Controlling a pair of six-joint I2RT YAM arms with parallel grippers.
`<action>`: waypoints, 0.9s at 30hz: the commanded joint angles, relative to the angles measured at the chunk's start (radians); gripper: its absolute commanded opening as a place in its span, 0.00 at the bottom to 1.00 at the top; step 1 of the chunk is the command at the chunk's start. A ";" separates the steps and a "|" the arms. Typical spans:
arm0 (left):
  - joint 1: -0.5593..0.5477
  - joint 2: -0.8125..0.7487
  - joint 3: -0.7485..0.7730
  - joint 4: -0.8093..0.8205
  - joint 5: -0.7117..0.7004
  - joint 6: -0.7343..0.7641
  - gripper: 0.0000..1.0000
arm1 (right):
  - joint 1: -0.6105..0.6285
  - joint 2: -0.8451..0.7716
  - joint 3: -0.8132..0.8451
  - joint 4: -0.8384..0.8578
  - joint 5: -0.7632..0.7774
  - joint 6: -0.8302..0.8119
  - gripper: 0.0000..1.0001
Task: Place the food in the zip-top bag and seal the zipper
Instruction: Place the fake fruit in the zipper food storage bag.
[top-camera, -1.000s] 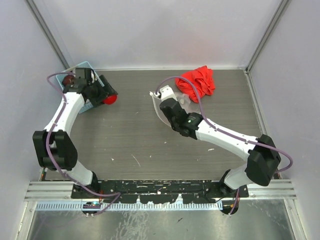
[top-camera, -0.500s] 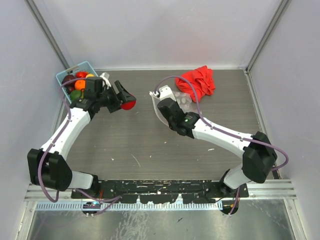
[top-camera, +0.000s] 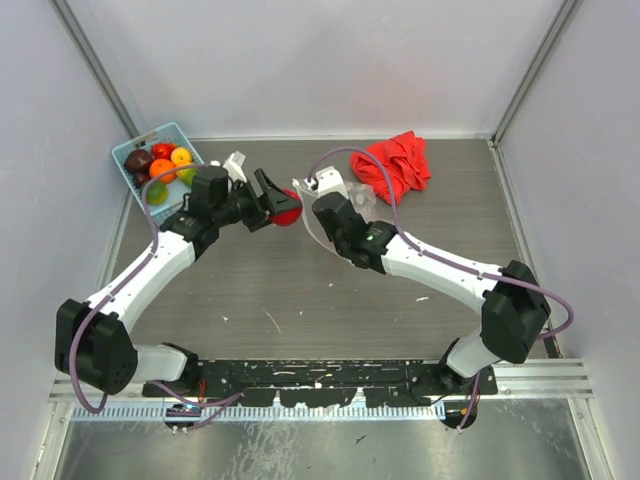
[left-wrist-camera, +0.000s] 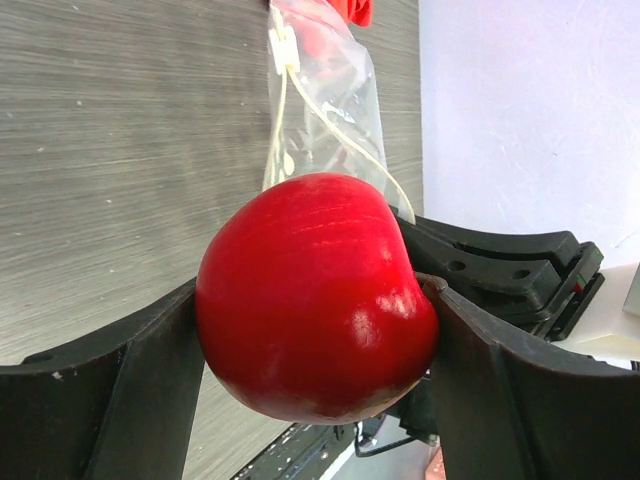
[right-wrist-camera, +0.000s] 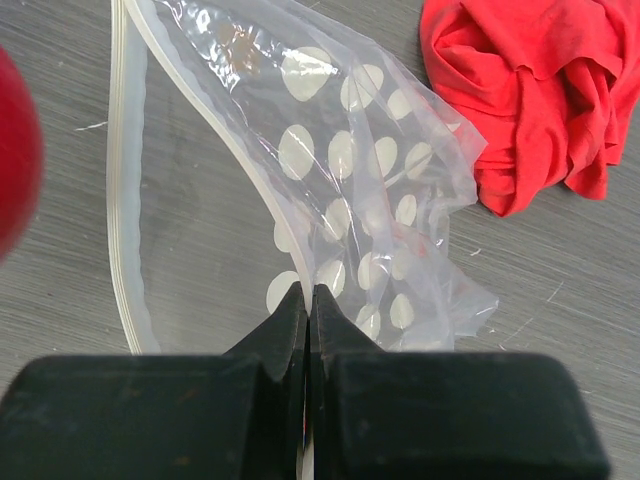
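On my left wrist feed the left gripper (top-camera: 281, 205) had its two black jaws spread wide around a red toy fruit (left-wrist-camera: 315, 300), a smooth, glossy, round-shouldered ball with faint streaks in the paint, clamped on both flanks and carried above the grey wood-grain table (top-camera: 300, 290). From the overhead camera that fruit hung just beside the mouth of the zip-top bag (right-wrist-camera: 340, 170), near the middle of the table toward the back. On the right wrist feed the right gripper (right-wrist-camera: 308, 298) was pinched fully together on a thin fold of the bag's film, a clear, crinkled plastic printed with white dots, its mouth lifted into an open curved loop. The zipper (right-wrist-camera: 124, 230) ran as a thicker ribbed clear strip down the left side of that loop, unsealed, and I saw nothing inside the bag. The rest of the toy fruits (top-camera: 160, 168), orange, yellow, red, green and dark purple, sat in the light blue plastic basket (top-camera: 146, 137) at the far left corner. A crumpled red cloth (right-wrist-camera: 530, 90), soft and heavily folded, lay just beside the bag's far edge; whether they touched I could not tell.
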 joint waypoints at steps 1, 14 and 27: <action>-0.040 -0.014 -0.021 0.189 0.031 -0.070 0.39 | 0.003 -0.002 0.055 0.041 -0.029 0.038 0.00; -0.109 0.035 -0.077 0.279 -0.006 -0.118 0.39 | 0.002 0.000 0.084 0.033 -0.113 0.083 0.00; -0.116 0.063 -0.081 0.098 -0.155 -0.089 0.42 | 0.003 -0.026 0.085 0.050 -0.199 0.120 0.00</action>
